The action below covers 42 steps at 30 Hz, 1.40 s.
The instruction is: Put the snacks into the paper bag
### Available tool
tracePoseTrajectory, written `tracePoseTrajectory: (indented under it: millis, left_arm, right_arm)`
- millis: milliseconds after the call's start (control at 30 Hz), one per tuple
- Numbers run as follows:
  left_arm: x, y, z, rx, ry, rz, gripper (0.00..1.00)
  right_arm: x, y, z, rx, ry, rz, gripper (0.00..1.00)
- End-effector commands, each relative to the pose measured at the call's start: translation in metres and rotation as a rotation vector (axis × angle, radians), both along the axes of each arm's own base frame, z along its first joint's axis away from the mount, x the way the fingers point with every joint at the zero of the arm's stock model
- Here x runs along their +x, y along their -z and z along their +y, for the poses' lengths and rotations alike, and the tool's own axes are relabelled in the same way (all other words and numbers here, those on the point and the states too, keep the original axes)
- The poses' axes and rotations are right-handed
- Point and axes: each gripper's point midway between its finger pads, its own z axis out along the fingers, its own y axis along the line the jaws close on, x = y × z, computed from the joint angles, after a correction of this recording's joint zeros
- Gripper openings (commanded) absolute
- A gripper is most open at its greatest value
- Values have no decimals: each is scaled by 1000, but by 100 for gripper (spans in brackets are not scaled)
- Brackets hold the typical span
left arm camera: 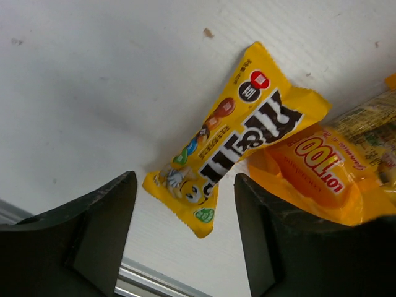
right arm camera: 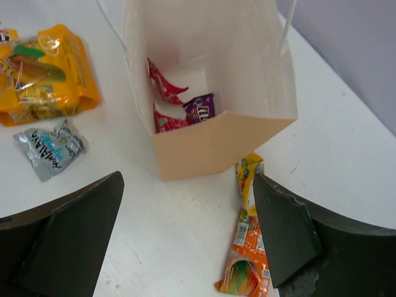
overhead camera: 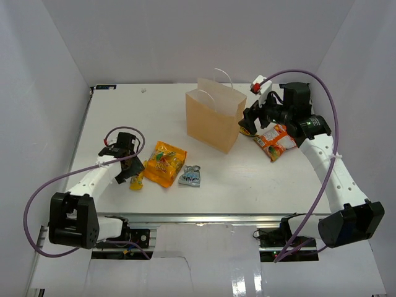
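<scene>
Left gripper (overhead camera: pixel 132 168), top external view: it hangs low over the near-left table (overhead camera: pixel 111 117), at the yellow bar (overhead camera: pixel 136 181). The jaw state cannot be read from this view. A large orange bag (overhead camera: pixel 165 163) lies just right of the bar, and a grey-blue pack (overhead camera: pixel 190 176) lies beside that. The paper bag (overhead camera: pixel 213 120) stands upright mid-table, its mouth open upward. The right gripper (overhead camera: pixel 250 121) sits close against the bag's right side, above an orange-green bag (overhead camera: pixel 275 141).

Left wrist view: the left gripper (left arm camera: pixel 184 185) is released. Its fingers (left arm camera: pixel 99 229) stand apart on either side of the yellow bar's (left arm camera: pixel 235 136) near end, with a gap on each side. The far end of the bar overlaps the large orange bag (left arm camera: pixel 315 173).

Right wrist view: the right gripper (right arm camera: pixel 189 179) is released, jaws wide, with nothing between them. It looks down into the paper bag (right arm camera: pixel 210 145), which contains two red packs (right arm camera: pixel 162 83) and a purple wrapper (right arm camera: pixel 201 108). The orange-green bag (right arm camera: pixel 247 253) lies on the table just outside the bag. The large orange bag (right arm camera: pixel 43 74) and grey-blue pack (right arm camera: pixel 49 148) lie to the left.
</scene>
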Motion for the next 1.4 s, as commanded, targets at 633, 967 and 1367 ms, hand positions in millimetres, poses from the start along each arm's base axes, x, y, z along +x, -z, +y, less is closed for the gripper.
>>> tracePoseTrajectory:
  millis: [633,967,1367]
  left_arm:
    - [70,-40,-15,-175,232,-191,14]
    - [132,-225,-104,-668,406,-774,10]
    - [247,-347,-221,-964,637,-932,10]
  right_arm:
    - [-31,15,-30,76,-31,45,91]
    - [-62,36,-16,90,-215,103,93]
    - [-96,60,-10,84,-348,128,96]
